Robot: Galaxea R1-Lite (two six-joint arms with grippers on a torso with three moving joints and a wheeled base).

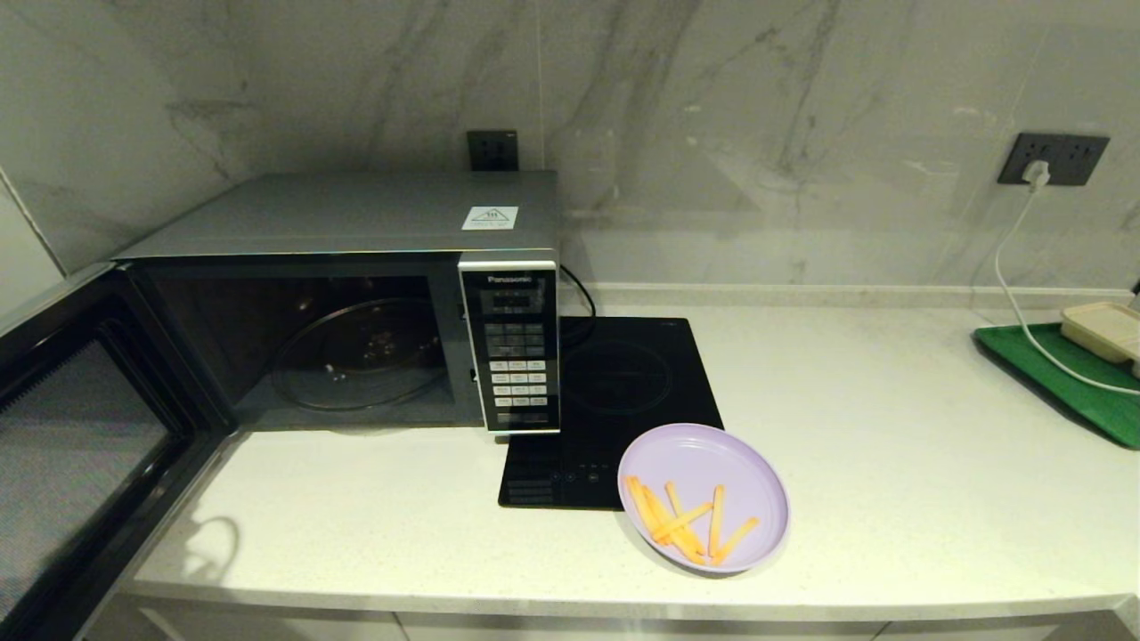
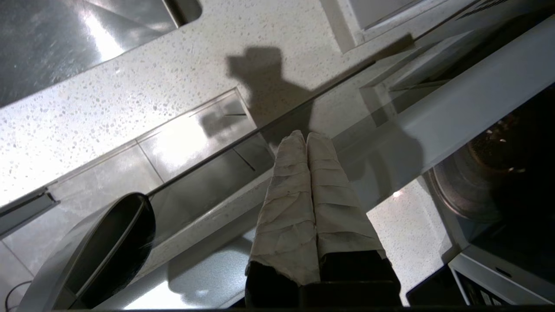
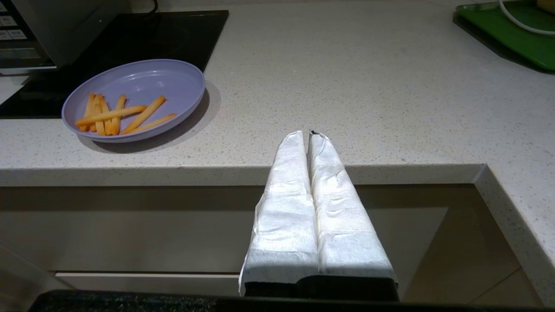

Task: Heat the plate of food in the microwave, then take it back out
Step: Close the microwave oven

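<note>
The microwave (image 1: 356, 267) stands at the counter's left with its door (image 1: 80, 445) swung wide open. Its glass turntable (image 1: 361, 353) is bare. The lilac plate of food (image 1: 704, 495) holds several orange fries (image 1: 686, 521) and rests on the counter, partly over the hob's front right corner. Neither gripper shows in the head view. My left gripper (image 2: 306, 136) is shut and empty, hovering by the open door's glass, with the cavity (image 2: 490, 173) off to one side. My right gripper (image 3: 308, 135) is shut and empty, low in front of the counter edge, to the right of the plate (image 3: 138, 82).
A black induction hob (image 1: 623, 392) lies right of the microwave. A green tray (image 1: 1069, 383) with a beige box (image 1: 1104, 328) sits at the far right, and a white cable (image 1: 1015, 294) runs to a wall socket. A steel sink (image 2: 65, 34) lies beyond the door.
</note>
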